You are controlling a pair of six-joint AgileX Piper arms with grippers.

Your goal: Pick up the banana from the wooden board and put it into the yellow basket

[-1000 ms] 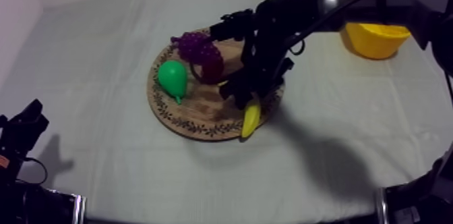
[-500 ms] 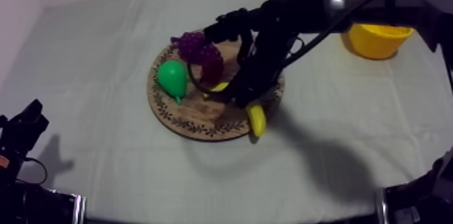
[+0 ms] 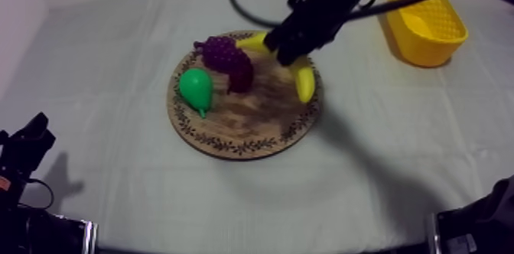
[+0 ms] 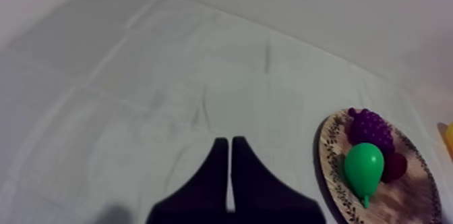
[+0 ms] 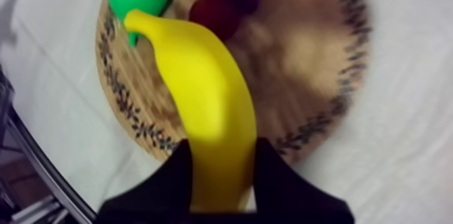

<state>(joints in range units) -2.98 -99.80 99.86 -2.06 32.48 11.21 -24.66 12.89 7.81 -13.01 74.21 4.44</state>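
Note:
My right gripper (image 3: 287, 49) is shut on the yellow banana (image 3: 304, 82) and holds it in the air above the back right of the round wooden board (image 3: 252, 123). In the right wrist view the banana (image 5: 202, 92) sticks out from between the black fingers (image 5: 176, 183), with the board (image 5: 303, 51) well below it. The yellow basket (image 3: 424, 24) stands at the far right of the table, to the right of the raised arm. My left gripper (image 4: 230, 173) hangs over bare cloth left of the board, fingers together.
A green pear (image 3: 196, 89), purple grapes (image 3: 226, 53) and a small red fruit (image 3: 241, 79) lie on the board's left half. In the left wrist view the pear (image 4: 364, 166) and grapes (image 4: 369, 125) lie on the board (image 4: 330, 166). My left arm (image 3: 27, 146) rests low at the left.
The right gripper has lifted the banana off the board's front right rim and carried it up and back, toward the basket side. The left arm has not moved.

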